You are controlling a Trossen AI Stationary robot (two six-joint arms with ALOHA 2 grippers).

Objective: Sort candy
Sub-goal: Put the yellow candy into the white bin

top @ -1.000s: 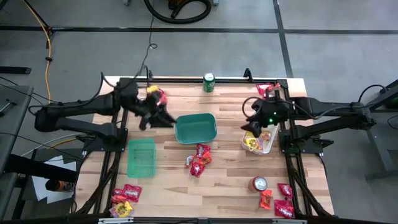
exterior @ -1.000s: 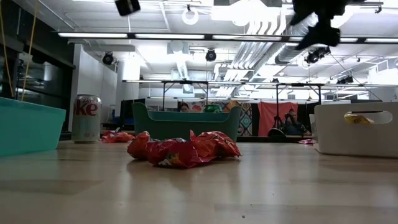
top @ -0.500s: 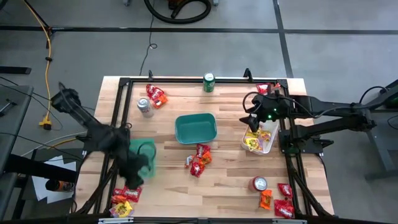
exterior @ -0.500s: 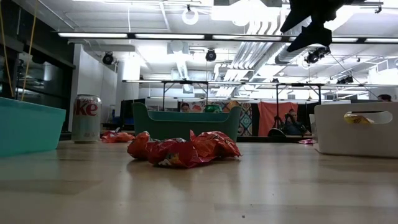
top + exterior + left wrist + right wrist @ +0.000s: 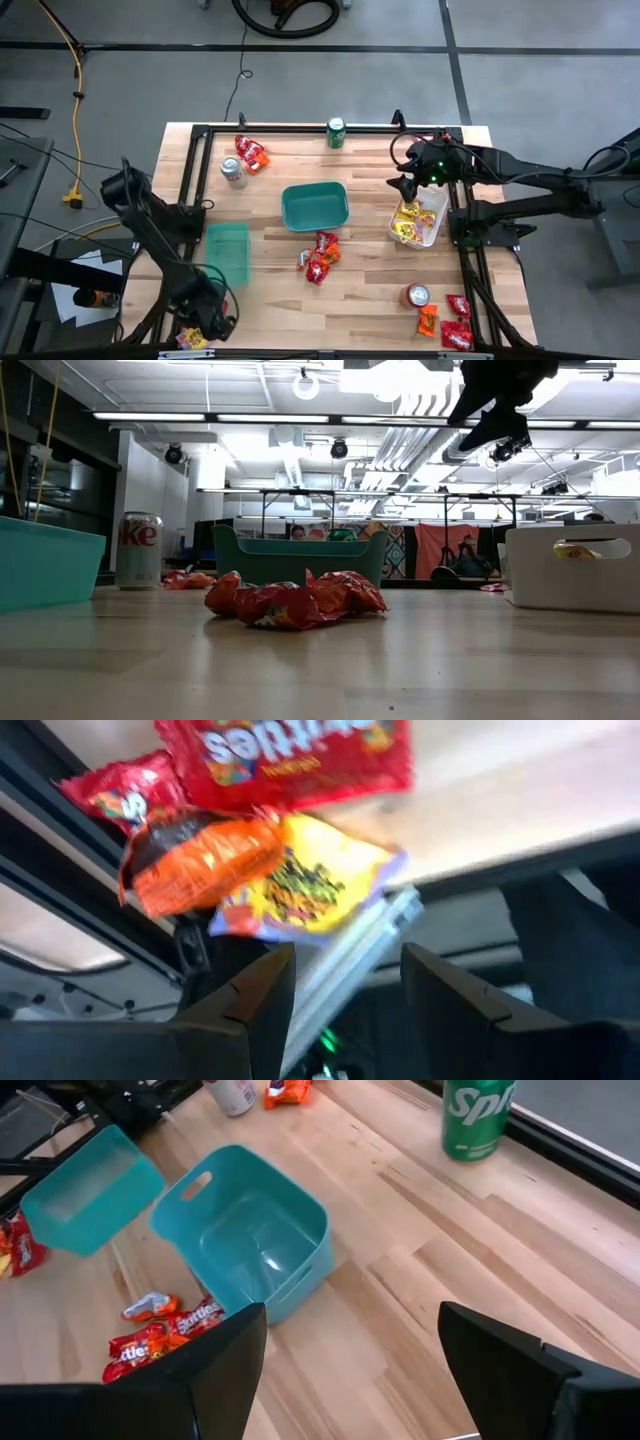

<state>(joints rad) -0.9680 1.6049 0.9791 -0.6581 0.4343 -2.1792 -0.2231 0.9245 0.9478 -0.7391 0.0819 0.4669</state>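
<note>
- High view: the left claw point(image 5: 208, 322) has swung down from beside the light-green bin point(image 5: 227, 252) half a second ago to the lower left corner of the surface point(image 5: 370, 290), and now hangs over the candy pile point(image 5: 192, 338) there, hiding most of it.
- The right claw point(image 5: 405, 186) has shifted slightly toward the upper edge of the frame and now sits above the white bin point(image 5: 432, 232), which holds yellow candy point(image 5: 408, 226).
- Left wrist view: the left claw's fingers point(image 5: 262, 988) are spread apart with nothing between them; a red packet point(image 5: 290, 758), an orange packet point(image 5: 200, 862) and a yellow packet point(image 5: 300, 880) lie just ahead of the tips, at the edge of the surface.
- Right wrist view: the right claw's fingers point(image 5: 220, 1365) stand wide and empty, looking toward the teal bin point(image 5: 250, 1240), the green can point(image 5: 476, 1118) and the centre candy point(image 5: 160, 1342).
- High view: more candy sits at centre point(image 5: 320, 256), upper left point(image 5: 250, 153) and lower right point(image 5: 445, 322), all well apart from both claws.
</note>
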